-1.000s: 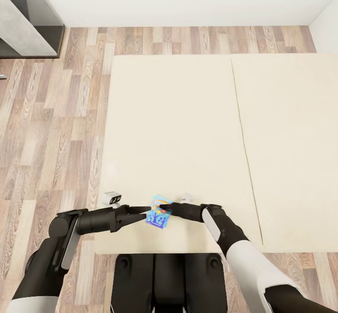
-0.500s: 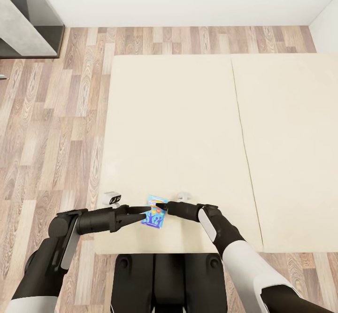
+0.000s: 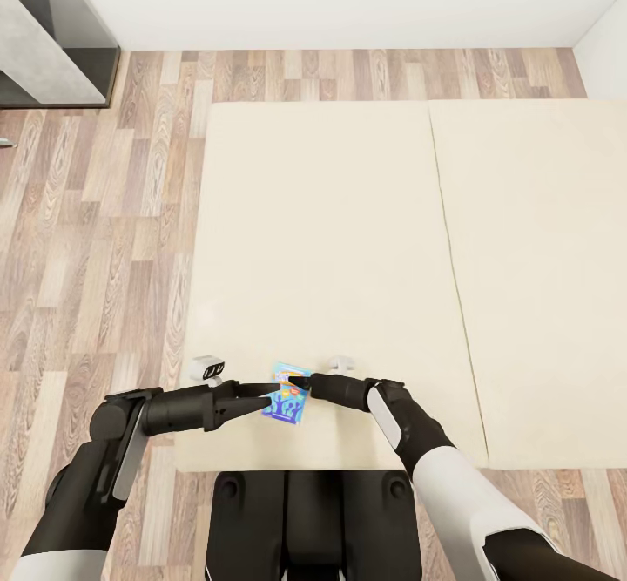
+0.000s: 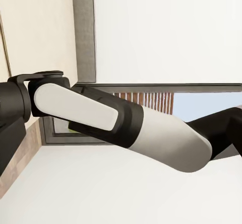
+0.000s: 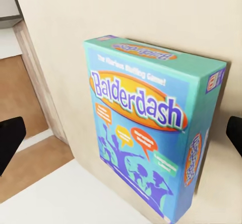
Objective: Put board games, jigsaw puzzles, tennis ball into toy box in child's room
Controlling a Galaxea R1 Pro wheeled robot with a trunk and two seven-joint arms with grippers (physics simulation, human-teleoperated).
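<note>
A small blue board game (image 3: pixel 288 404) printed "Balderdash" (image 5: pixel 146 128) lies flat on the cream mattress of the bed (image 3: pixel 348 215), close to its near edge. My right gripper (image 3: pixel 294 382) is open over it, and its fingertips (image 5: pixel 10 138) stand wide apart on either side of the box. From the other side, my left gripper (image 3: pixel 268 394) points at the box, its fingers slightly apart and the tips at the box's edge. The left wrist view looks at my right forearm (image 4: pixel 126 128). The toy box, jigsaw puzzles and tennis ball are out of view.
Wood floor (image 3: pixel 104 241) runs along the bed's left side and behind it up to a white wall. A grey piece of furniture (image 3: pixel 52 41) stands at the far left corner. A seam (image 3: pixel 448 241) splits the mattress into two halves.
Between one second and half a second ago my right gripper shifted left and the blue board game moved left with it and settled flatter. Nothing has moved since then.
</note>
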